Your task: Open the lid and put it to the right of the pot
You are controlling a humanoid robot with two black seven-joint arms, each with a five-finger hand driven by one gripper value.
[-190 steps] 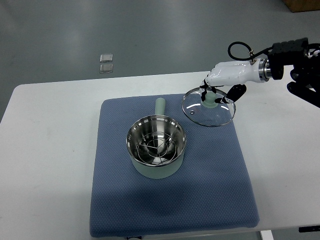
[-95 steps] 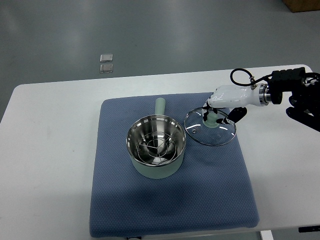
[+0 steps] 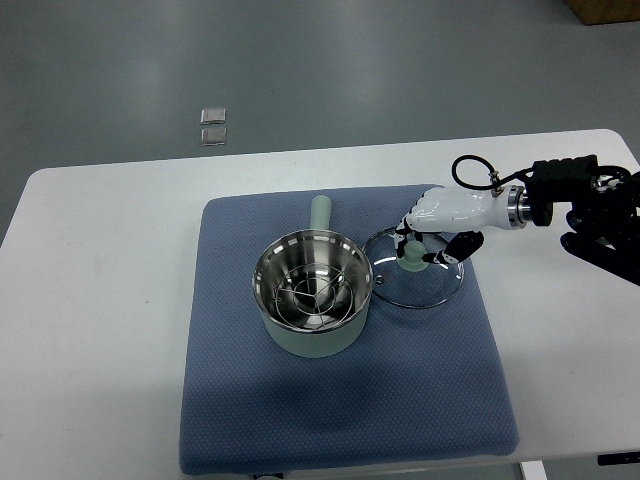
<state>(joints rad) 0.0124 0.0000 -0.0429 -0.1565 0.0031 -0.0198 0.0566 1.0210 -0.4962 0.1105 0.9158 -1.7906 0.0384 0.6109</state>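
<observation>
A pale green pot point(image 3: 311, 298) with a steel steamer rack inside stands uncovered on the blue mat point(image 3: 340, 400), its handle pointing away from me. Just to its right the glass lid point(image 3: 416, 272) lies low over the mat, close to the pot's rim. My right hand point(image 3: 424, 243) reaches in from the right edge, white fingers curled around the lid's pale green knob point(image 3: 413, 260). I cannot tell whether the lid rests on the mat or hangs slightly above it. The left arm is out of view.
The blue mat covers the middle of a white table point(image 3: 100, 300). Two small clear squares point(image 3: 212, 127) lie on the grey floor beyond the table. The dark forearm point(image 3: 590, 200) with a cable loop hangs over the table's right side.
The right hand has carried the lid down and slightly toward me, from above the mat's far right corner to beside the pot.
</observation>
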